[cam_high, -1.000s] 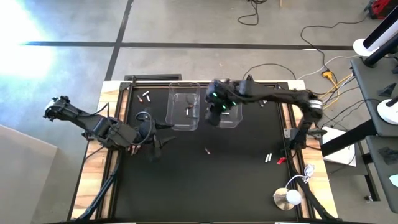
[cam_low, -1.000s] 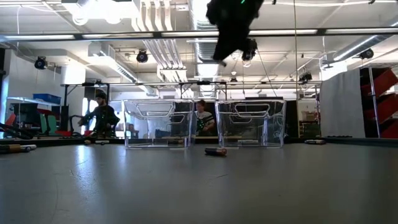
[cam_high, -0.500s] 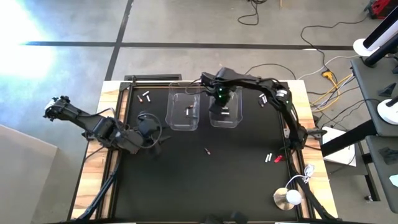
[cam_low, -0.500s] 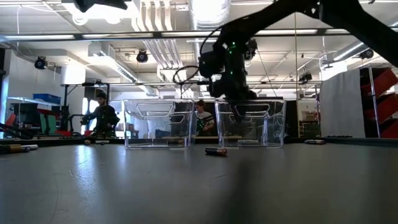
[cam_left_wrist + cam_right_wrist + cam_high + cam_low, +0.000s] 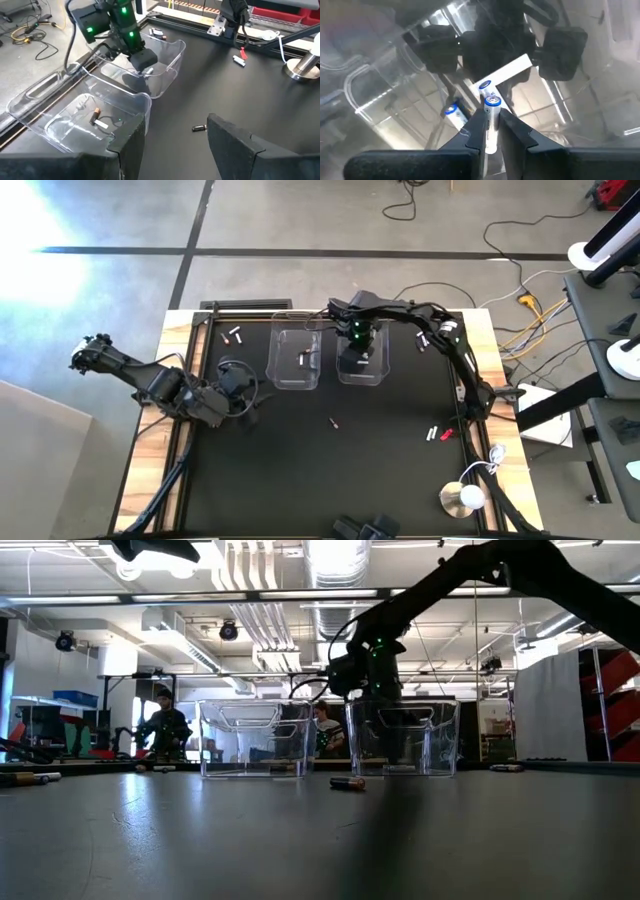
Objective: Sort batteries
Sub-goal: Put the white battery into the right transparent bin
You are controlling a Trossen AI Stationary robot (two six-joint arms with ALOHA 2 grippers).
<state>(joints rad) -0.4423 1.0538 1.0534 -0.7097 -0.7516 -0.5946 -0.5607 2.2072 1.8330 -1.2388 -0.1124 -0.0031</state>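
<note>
Two clear bins stand side by side at the far middle of the black mat: the left bin (image 5: 296, 358) and the right bin (image 5: 362, 360). My right gripper (image 5: 492, 114) reaches down into the right bin, shut on a silvery-white battery (image 5: 492, 107) with a blue-ringed end. More silvery batteries (image 5: 451, 111) lie on that bin's floor. The left bin (image 5: 75, 115) holds a dark and a white battery (image 5: 97, 118). One dark battery (image 5: 334, 422) lies loose on the mat. My left gripper (image 5: 175, 145) stands open over the mat's left part, with nothing between its fingers. My right gripper pinches the battery's body (image 5: 491, 127) between its two fingers. The fingers point down from above, and the battery lies across them. Its blue-ringed end (image 5: 492, 101) sticks out sideways from the fingers.
Loose batteries lie at the mat's far left (image 5: 236, 335), far right (image 5: 424, 343) and near right (image 5: 434, 434), the last beside a small red thing (image 5: 449, 436). A round silver object (image 5: 465, 498) stands at the near right corner. People stand in the room beyond the table (image 5: 165, 730).
My right gripper has come down from high above the table into the right bin, tipping to point straight down. My left gripper has turned a little in place.
</note>
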